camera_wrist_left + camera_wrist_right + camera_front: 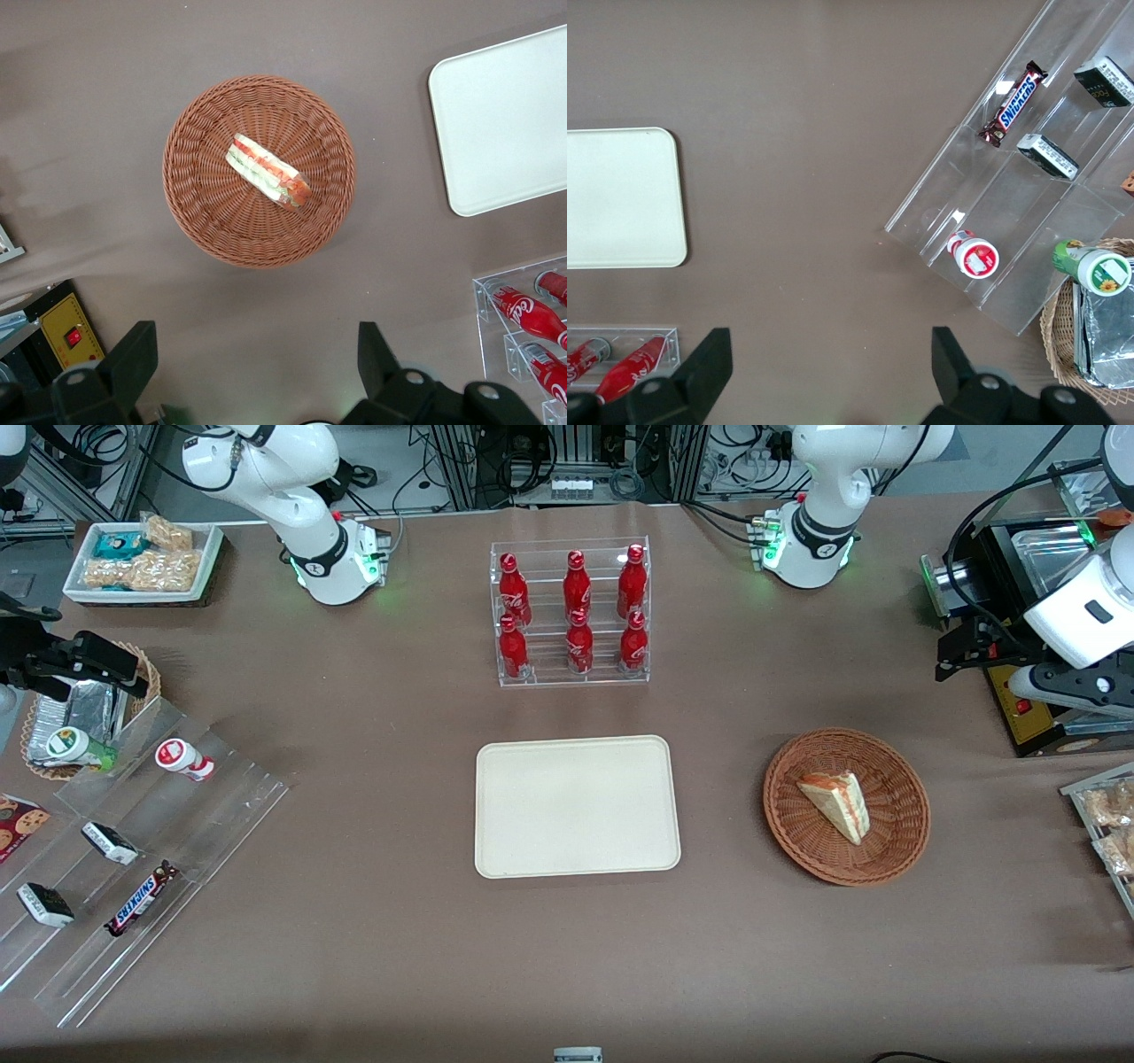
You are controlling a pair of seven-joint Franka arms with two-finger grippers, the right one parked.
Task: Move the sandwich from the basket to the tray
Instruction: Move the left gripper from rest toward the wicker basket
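Front view, going left to right: tray [578, 807] sits bare mid-table, nearer the camera than the rack of red bottles [572, 613]. Next comes the basket [895, 840], just beside the tray w/ a strip of table between. Sandwich [836, 804] lies in the basket, roughly centred, not touching the rim. Last, my pincer [1067, 682] hangs high toward my end of the table, above and off to the side of the basket, well apart from the sandwich.

Wrist view shows my pincer [251, 367] wide, holding nothing, w/ the sandwich [267, 170] lying at a slant across the basket [196, 205].

Risks as I judge them:
- Wedge sits diagonal to my fingers [131, 359]. If I drop w/o turning the wrist, I could pinch it corner to corner and it may twist or pop out.
- Wrap looks slick; bread is soft. Too light a squeeze may slip, too hard may crush the filling.
- Basket is light and shallow. Come down too low and my tips could snag the weave, dragging or tipping it.
- Carrying over to the tray [505, 124], a low pass might clip the basket rim. Bottles stand near that path too.
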